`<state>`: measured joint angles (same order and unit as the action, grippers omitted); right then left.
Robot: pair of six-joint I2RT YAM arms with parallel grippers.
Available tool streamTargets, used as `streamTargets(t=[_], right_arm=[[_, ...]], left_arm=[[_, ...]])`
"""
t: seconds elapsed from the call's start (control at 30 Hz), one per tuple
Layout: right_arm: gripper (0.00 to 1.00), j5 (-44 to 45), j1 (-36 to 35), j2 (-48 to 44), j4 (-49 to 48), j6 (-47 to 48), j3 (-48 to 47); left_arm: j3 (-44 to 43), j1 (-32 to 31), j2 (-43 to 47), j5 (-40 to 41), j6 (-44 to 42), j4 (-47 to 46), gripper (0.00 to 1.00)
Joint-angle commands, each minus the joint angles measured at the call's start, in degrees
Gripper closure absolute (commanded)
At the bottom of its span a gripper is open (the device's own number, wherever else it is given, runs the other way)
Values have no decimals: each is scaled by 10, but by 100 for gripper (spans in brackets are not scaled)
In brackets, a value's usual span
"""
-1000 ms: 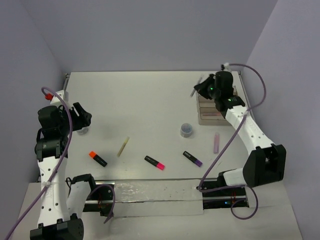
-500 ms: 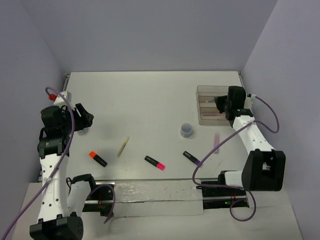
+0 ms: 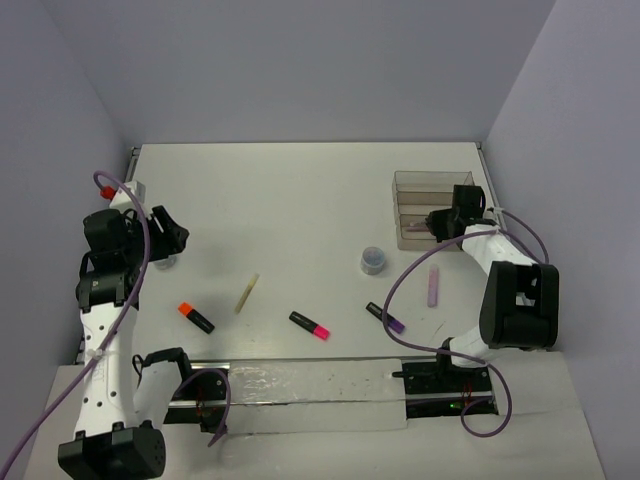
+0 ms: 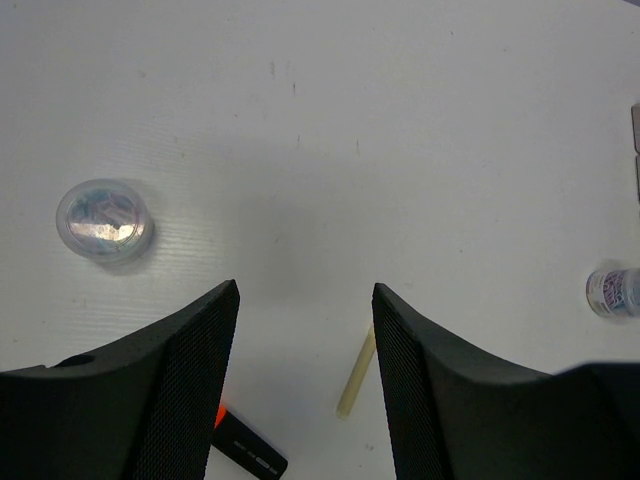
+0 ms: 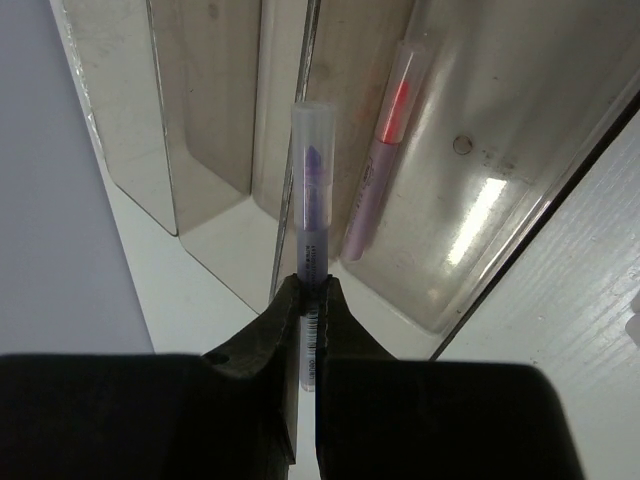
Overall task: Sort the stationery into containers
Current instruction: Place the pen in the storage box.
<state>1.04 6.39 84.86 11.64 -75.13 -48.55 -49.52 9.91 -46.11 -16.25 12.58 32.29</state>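
Stationery lies loose on a white table (image 3: 300, 190); places here are given from the clear three-slot tray (image 3: 398, 182) at the far right. Nearest the arms, well short of the tray, three black highlighters lie in a loose row: a purple-capped highlighter (image 3: 385, 318) almost straight in front of the tray, a pink-capped highlighter (image 3: 309, 324) further left, and an orange-capped highlighter (image 3: 196, 317) far to the left. A beige stick (image 3: 246, 293) lies slanted between the orange and pink ones, slightly closer to the tray's level. A lilac marker (image 3: 433, 285) lies just short of the tray's near end, and a small round grey-blue pot (image 3: 373, 260) stands near its near left corner. Far to the left of the tray, the left gripper (image 4: 305, 290) hangs above bare table with its fingers spread and nothing between them; a second round pot (image 4: 104, 220) stands beside it. At the tray itself, the right gripper (image 5: 308, 285) pinches a pen (image 5: 308, 200) with a clear cap and purple tip, fingers pressed tight on the barrel. The pen points along the tray above a divider wall, so which slot it is over cannot be told. A lilac pen with a red tip (image 5: 378, 160) lies in the slot beside it.
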Motion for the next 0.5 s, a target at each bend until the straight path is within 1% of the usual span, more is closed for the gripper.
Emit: streamTargets(t=[0.0,0.03,0.07,0.1,0.17,0.2,0.27,0.4,0.47], right_arm=[[100,3,4,-7,-16,0,1],[97,-1,5,-3,-18,-5,3],[91,-6,7,3,-18,-10,6],[84,-7,8,7,-18,-14,7],[66,-20,9,7,-17,-19,8],[61,-19,9,4,-18,-20,9],[55,-18,9,-4,-21,-20,8],[50,-8,9,-22,-22,11,-10],[49,3,9,-30,-17,25,-20]], left_arm=[[-6,4,-5,-11,-8,-33,37],[-6,3,-5,-12,-7,-33,37],[-6,4,-5,-14,-7,-33,37],[-6,4,-5,-13,-7,-33,37],[-8,3,-5,-12,-8,-31,37],[-10,3,-5,-12,-10,-30,37],[-12,4,-7,-14,-14,-29,37],[-19,0,-17,-27,-22,-31,38],[-29,-4,-26,-34,-27,-31,39]])
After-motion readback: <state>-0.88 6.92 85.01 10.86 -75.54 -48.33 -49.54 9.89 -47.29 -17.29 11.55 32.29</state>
